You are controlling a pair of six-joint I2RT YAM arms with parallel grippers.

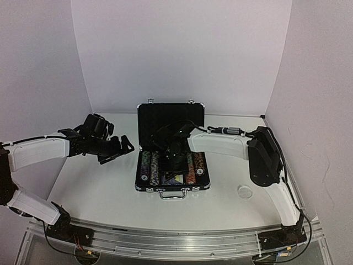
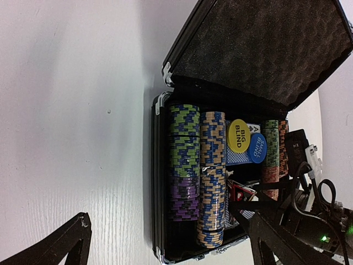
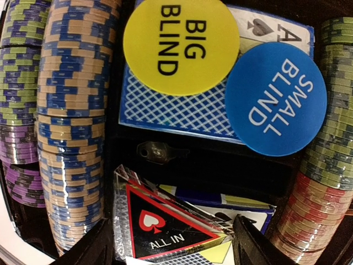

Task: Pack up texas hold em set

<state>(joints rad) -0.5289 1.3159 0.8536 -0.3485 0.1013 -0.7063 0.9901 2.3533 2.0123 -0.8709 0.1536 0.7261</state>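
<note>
The black briefcase (image 1: 171,118) stands open at the table's middle with its lid up, and shows in the left wrist view (image 2: 259,49). Rows of striped chips (image 1: 153,165) (image 2: 185,149) (image 3: 71,110) fill it. A yellow BIG BLIND disc (image 3: 181,47) and a blue SMALL BLIND disc (image 3: 276,99) lie on a blue-backed deck (image 3: 176,113). My right gripper (image 1: 176,163) (image 3: 174,248) is down in the case, fingers at both ends of the dark triangular ALL IN button (image 3: 165,226), tilted on a second deck. My left gripper (image 1: 118,146) (image 2: 171,243) is open and empty, left of the case. A clear disc (image 1: 244,191) lies on the table.
A small dark key (image 3: 157,152) lies in the black gap between the two decks. The case handle (image 1: 172,194) faces the near edge. White walls close the table on three sides. The right arm (image 1: 220,141) reaches over the case's right half.
</note>
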